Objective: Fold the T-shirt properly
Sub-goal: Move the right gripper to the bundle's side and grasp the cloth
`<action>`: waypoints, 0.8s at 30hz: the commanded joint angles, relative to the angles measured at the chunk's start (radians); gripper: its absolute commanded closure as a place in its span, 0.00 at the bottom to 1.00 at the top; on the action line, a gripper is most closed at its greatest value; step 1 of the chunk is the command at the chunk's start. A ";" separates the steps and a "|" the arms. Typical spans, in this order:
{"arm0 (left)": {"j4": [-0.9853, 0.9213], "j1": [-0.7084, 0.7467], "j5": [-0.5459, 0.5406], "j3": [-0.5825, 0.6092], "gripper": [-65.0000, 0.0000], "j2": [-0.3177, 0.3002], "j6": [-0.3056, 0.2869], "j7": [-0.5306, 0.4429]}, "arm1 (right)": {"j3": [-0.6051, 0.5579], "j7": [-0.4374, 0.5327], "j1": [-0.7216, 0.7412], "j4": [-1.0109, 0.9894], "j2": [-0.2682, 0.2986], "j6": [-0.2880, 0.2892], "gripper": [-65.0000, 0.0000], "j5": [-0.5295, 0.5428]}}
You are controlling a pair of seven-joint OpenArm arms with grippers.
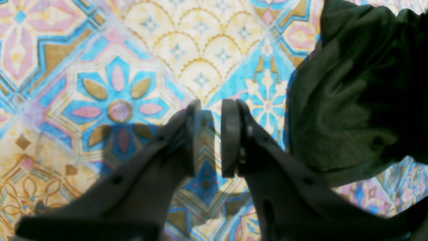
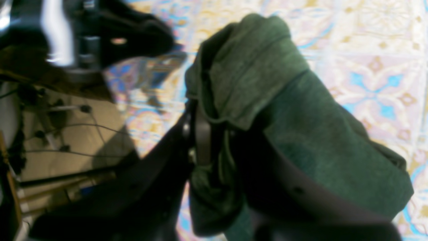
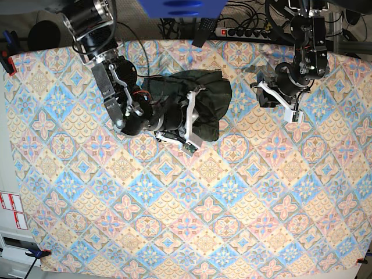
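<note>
I'm looking down at a tiled-pattern cloth (image 3: 192,232) covering the table; a power strip (image 3: 247,33) and cables (image 3: 244,9) are lying behind it.

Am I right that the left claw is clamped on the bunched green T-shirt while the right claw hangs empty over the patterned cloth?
Not quite: the sides are swapped. The right wrist view shows the right claw clamped on the bunched T-shirt, while the left wrist view shows the left claw empty over the patterned cloth.
</note>
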 commanded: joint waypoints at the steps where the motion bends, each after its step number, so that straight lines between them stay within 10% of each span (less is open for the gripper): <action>1: 0.014 -0.006 -0.010 -0.005 0.87 -0.007 -0.005 -0.018 | -0.029 0.016 0.031 -0.009 -0.007 0.008 0.88 0.025; 8: 0.014 -0.006 -0.010 0.000 0.87 -0.007 -0.005 -0.018 | -0.181 0.021 0.109 -0.066 0.000 0.008 0.71 0.023; 24: 0.080 0.003 -0.016 0.004 0.87 -0.007 -0.005 -0.018 | 0.080 0.076 0.108 -0.058 0.124 0.008 0.73 0.023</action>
